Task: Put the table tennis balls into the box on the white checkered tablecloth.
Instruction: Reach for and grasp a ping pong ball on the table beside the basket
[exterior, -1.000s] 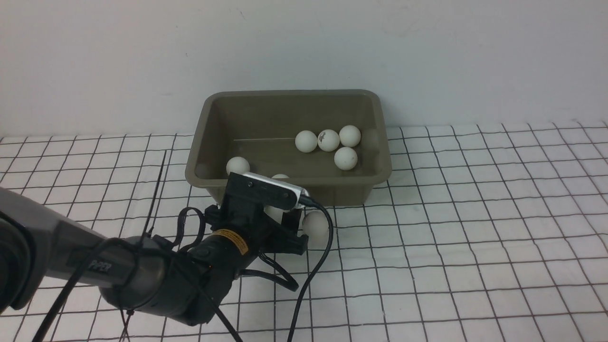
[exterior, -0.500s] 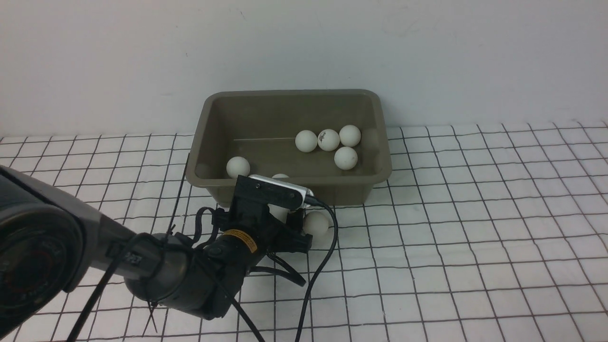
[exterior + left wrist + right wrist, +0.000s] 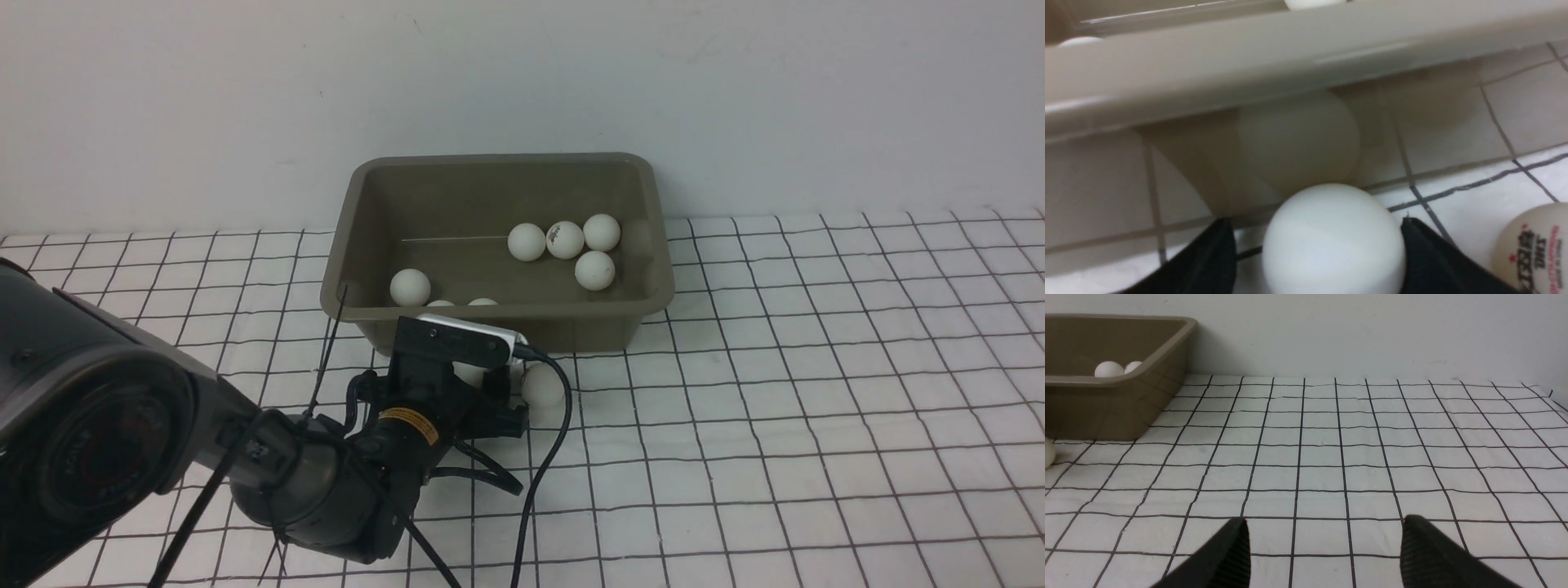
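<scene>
Your left gripper [image 3: 1316,245] sits low on the white checkered tablecloth [image 3: 816,408], just near of the olive-grey plastic box [image 3: 502,314], with a plain matte white table tennis ball [image 3: 1333,241] between its black fingers [image 3: 1425,253]. The right finger looks to be touching the ball; on the left a sliver of cloth shows, so you cannot tell yet whether the grip is made. A second white ball with a printed logo [image 3: 1535,245] lies just to the right, on the cloth. Seven or so balls already lie in the box.

Expect the ball to be very light, smooth and hard — it will likely squirt out if pinched off-centre, so take it across its widest middle.

The wrist view shows the finger contact and the box wall right behind the ball; the front view hides that behind the arm but shows the box's contents. Your right gripper [image 3: 1323,551] stands spread and empty over bare cloth, well to the right.
</scene>
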{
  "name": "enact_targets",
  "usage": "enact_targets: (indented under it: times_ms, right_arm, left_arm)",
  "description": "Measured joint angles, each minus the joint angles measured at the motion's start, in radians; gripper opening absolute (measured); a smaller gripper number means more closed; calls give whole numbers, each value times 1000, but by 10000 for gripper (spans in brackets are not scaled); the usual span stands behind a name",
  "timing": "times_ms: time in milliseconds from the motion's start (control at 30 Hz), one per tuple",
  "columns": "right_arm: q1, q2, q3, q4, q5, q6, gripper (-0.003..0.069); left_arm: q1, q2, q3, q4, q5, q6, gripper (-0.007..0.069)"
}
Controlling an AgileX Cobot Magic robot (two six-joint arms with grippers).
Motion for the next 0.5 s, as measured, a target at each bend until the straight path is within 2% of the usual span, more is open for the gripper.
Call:
enact_targets:
  times_ms: [133, 500]
  right_arm:
    - [0, 0, 0, 0, 0, 0, 451]
    - [0, 0, 0, 0, 0, 0, 451]
  left_arm:
    - [2, 0, 0, -7, -5, 0, 347]
    - [2, -8, 15, -7, -13, 30, 349]
